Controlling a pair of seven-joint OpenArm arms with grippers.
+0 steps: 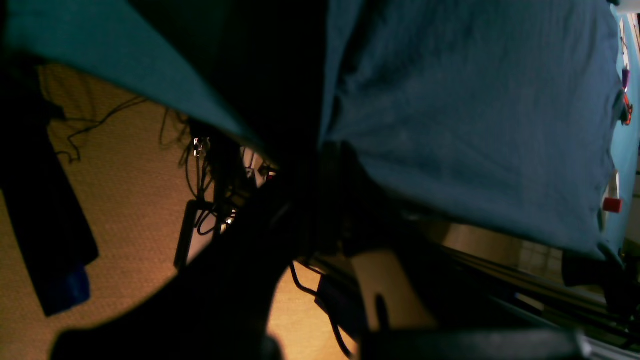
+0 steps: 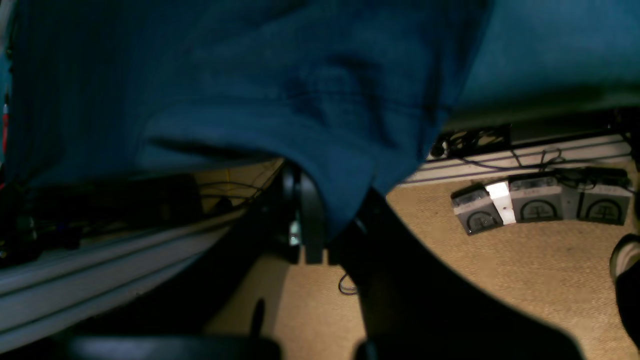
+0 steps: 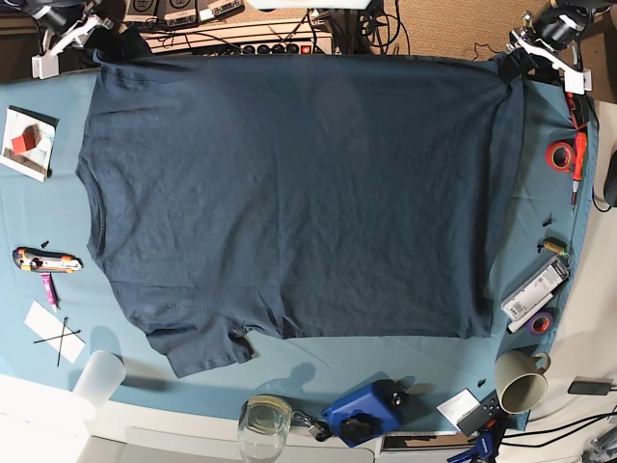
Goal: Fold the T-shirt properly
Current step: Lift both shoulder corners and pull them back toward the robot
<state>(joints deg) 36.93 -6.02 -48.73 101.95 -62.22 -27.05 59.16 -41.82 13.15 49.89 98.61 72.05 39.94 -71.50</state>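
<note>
1. Teal cloth covers the worktop [image 3: 289, 362], and the T-shirt [image 3: 289, 193] lies spread flat over most of it, reaching the far edge in the base view.
2. Bare cloth shows as a strip along the near edge and narrow bands at both ends. The near strip holds a drinking glass [image 3: 258, 422], a blue device [image 3: 362, 413] and a beige mug [image 3: 521, 381]. The band at that view's right holds a red tape roll [image 3: 559, 154]; the band at its left holds a small tray [image 3: 27, 143] and a utility knife [image 3: 46, 260].
3. This garment is soft, matte, dark slate-blue cotton, lightly creased. Its long axis runs across the worktop, with the straight hem toward the view's right and the shoulders and one short sleeve [image 3: 198, 342] toward its left.
4. The left pincer [image 3: 509, 64] sits at the far right corner of the shirt (view's right). It looks clenched on the fabric's edge, though its wrist view is too dark to confirm this.
5. The right pincer [image 2: 320, 235] is clenched on a hanging fold of the T-shirt over the far left corner, above tan carpet [image 2: 500, 270].
</note>
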